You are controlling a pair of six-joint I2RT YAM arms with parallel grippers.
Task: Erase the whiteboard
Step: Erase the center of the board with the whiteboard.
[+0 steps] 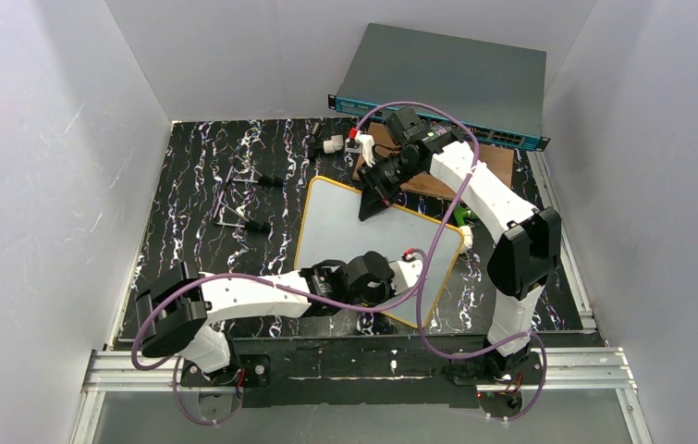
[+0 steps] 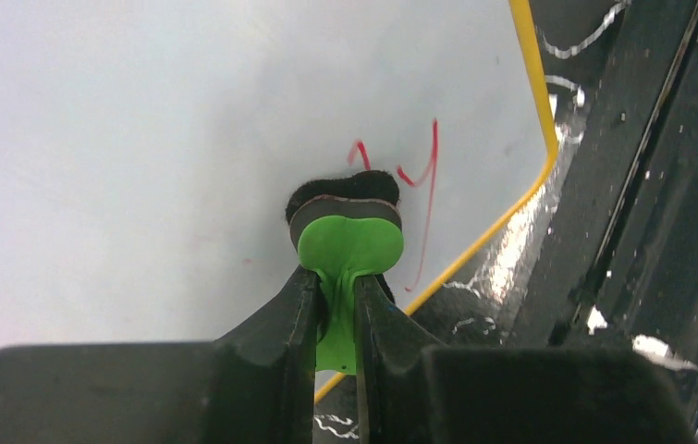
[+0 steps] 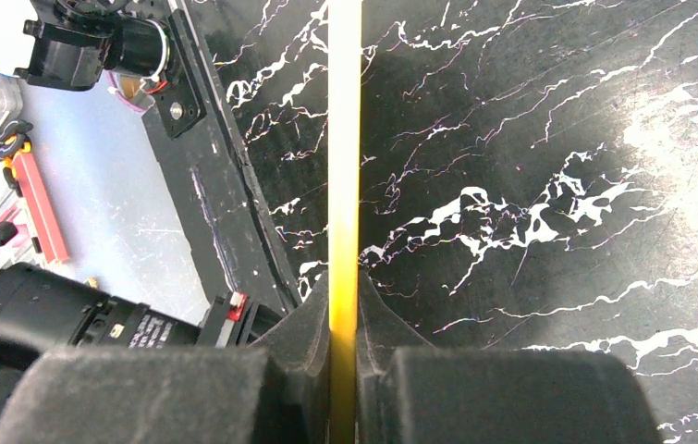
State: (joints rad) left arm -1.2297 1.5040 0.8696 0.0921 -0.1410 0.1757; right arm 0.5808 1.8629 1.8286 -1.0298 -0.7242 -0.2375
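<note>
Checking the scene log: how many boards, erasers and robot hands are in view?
Boards: 2 (whiteboard, wooden board)
Erasers: 1 (green eraser, held in the left hand)
Hands: 2 (the right hand grips the whiteboard's rim)
Total: 5

White arm shells (image 1: 252, 294) w/ black joints, purple cables (image 1: 441, 239) looped alongside, matte blk hands (image 2: 336, 279).
</note>
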